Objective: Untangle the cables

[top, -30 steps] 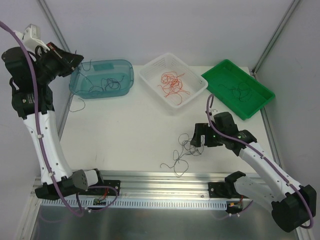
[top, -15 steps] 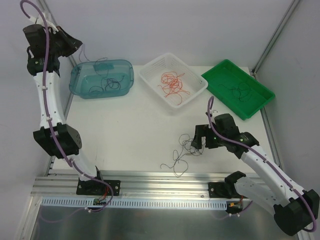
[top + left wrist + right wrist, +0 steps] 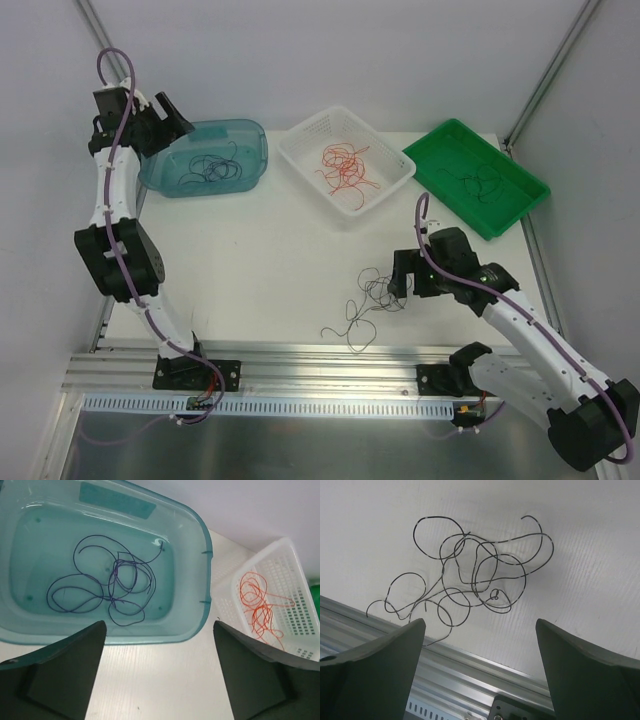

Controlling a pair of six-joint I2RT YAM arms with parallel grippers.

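A tangle of thin black cables (image 3: 368, 297) (image 3: 470, 577) lies on the white table near the front edge. My right gripper (image 3: 398, 281) (image 3: 480, 621) hovers just right of the tangle, open and holding nothing. A purple cable (image 3: 107, 580) (image 3: 205, 166) lies loose in the teal bin (image 3: 205, 555) (image 3: 255, 135). My left gripper (image 3: 172, 118) (image 3: 159, 625) hangs open above the bin's left end with nothing between its fingers. An orange cable (image 3: 345, 165) (image 3: 260, 610) lies in the white basket (image 3: 300, 140). A black cable (image 3: 478, 185) lies in the green tray (image 3: 530, 185).
The bin, basket and tray stand in a row along the back of the table. An aluminium rail (image 3: 320, 365) (image 3: 470, 675) runs along the front edge close to the tangle. Frame posts (image 3: 100, 40) rise at the back corners.
The left arm has swung in from the far left to the teal bin and its gripper has opened, leaving the purple cable lying in the bin. The right arm has barely moved.
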